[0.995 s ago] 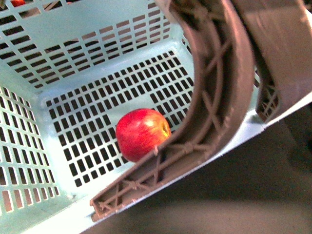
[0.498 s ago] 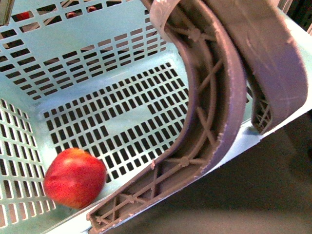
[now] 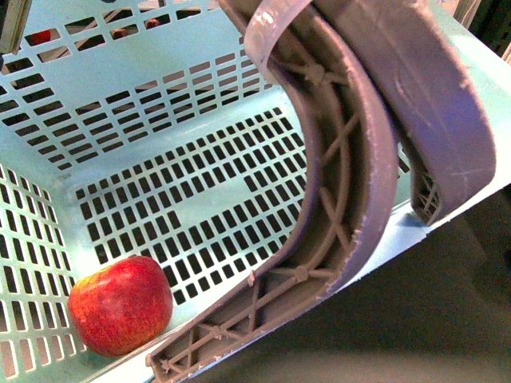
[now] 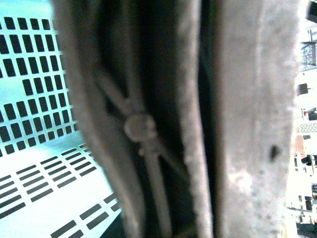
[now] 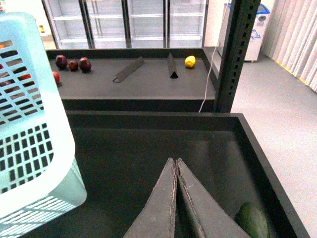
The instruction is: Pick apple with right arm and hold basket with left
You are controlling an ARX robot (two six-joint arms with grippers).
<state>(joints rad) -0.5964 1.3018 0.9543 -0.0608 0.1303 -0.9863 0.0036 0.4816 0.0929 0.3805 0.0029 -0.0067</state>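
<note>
The red apple (image 3: pixel 120 305) lies inside the mint-blue basket (image 3: pixel 160 88), on its slotted floor in the near left corner. The basket's brownish-mauve ribbed handles (image 3: pixel 351 167) arch across the front view. In the left wrist view the handles (image 4: pixel 143 124) fill the picture close up; my left gripper is shut on the basket there, its jaws hidden. My right gripper (image 5: pixel 175 161) is shut and empty, over a dark bin beside the basket's outer wall (image 5: pixel 29 129). Neither arm shows in the front view.
A dark shelf (image 5: pixel 148 79) beyond the bin holds small dark-red fruits (image 5: pixel 73 63), a yellow lemon (image 5: pixel 190 61) and two dividers. A green fruit (image 5: pixel 253 221) lies in the bin's corner. A dark upright post (image 5: pixel 237 54) stands at the bin's far edge.
The apple rolled from the middle of the basket floor to the near left corner. The basket shifted and tilted a little in the front view.
</note>
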